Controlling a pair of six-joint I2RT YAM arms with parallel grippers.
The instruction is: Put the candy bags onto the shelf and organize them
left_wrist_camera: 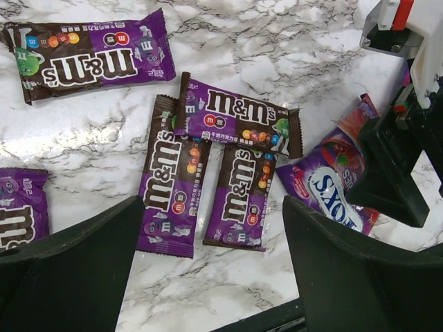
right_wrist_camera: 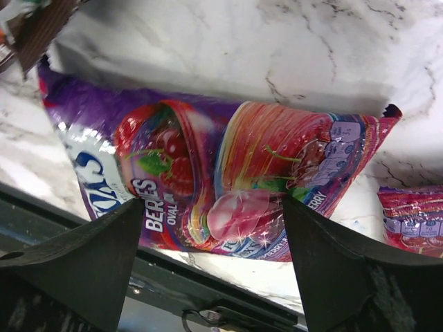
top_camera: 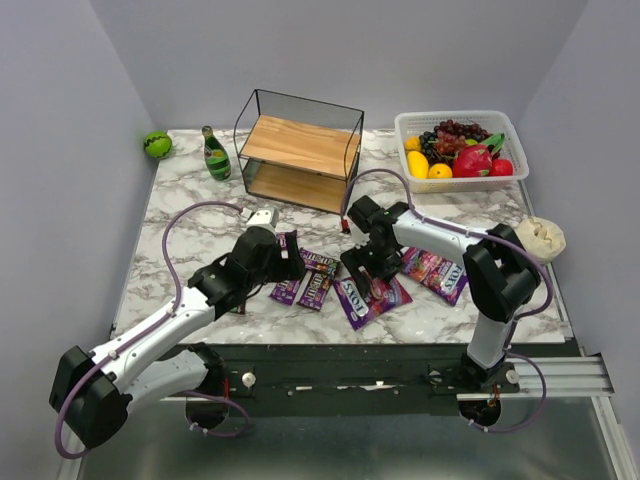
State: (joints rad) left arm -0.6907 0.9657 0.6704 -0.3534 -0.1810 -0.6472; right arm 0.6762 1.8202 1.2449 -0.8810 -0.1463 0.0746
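The shelf, a black wire box with two wooden boards, stands at the back centre with nothing showing on its boards. Several M&M's packets lie flat in a cluster near the front centre. One FOX'S bag lies just right of them, and a second FOX'S bag lies further right. My left gripper is open and empty above the near ends of two packets. My right gripper is open over the first bag.
A white fruit basket stands at the back right. A green bottle and a green ball are at the back left. A beige lump sits at the right edge.
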